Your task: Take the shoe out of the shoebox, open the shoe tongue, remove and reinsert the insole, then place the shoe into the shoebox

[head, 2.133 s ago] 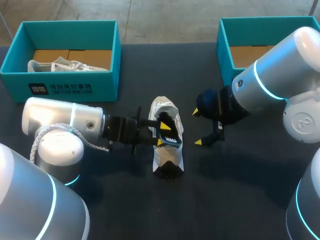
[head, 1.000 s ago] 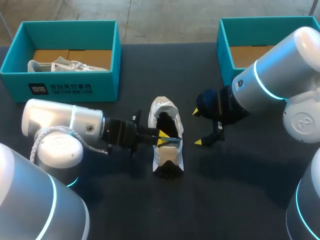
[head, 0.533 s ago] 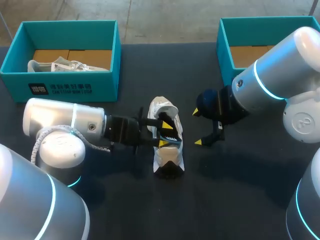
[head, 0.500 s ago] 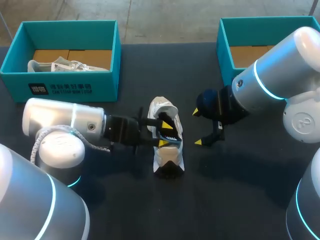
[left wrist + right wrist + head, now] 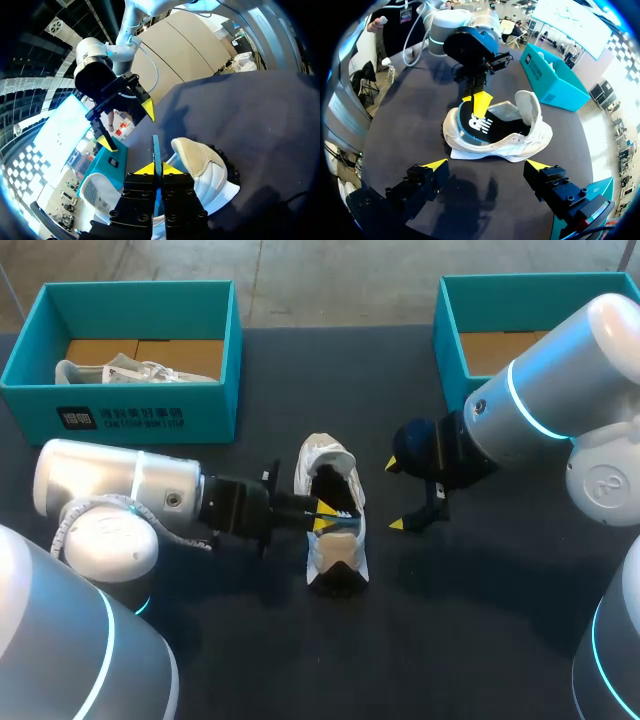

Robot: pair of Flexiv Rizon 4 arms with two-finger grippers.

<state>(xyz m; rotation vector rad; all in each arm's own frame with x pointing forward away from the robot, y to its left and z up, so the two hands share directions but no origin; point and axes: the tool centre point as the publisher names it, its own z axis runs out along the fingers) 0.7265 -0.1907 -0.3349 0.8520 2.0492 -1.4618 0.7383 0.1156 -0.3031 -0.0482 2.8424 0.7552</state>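
The open teal cardboard shoebox [image 5: 130, 412] at far left, with a second white shoe [image 5: 120, 370] inside, shows no change.

The left gripper [image 5: 322, 517] is clamped narrow on the thin dark foam insole [image 5: 155, 147]. Half a second ago the insole's broad face showed, tilted above the shoe's opening. It now presents edge-on, as a thin line, and the left arm has drawn slightly back to the left. We read this as a wrist roll, with the insole gripped throughout and its lower part at the opening. In our judgement the insole step is in hand. We cannot tell whether the insole is coming out or going back in. The return to the box is not yet done.

The white mesh shoe with black sole [image 5: 328, 462] stands on its sole on the dark table [image 5: 480, 640], mid-scene and outside both boxes. Its position is unchanged.

The right gripper [image 5: 395, 495] has not moved. It hangs just right of the shoe, clear of it, with its fingers spread wide and holding nothing. The other teal shoebox [image 5: 450, 325] at far right is unchanged.

The shoe's long axis runs near to far, with the near end a little to the right. The white rounded end lies far and the black end near. We judge the toe to point far, though without certainty.
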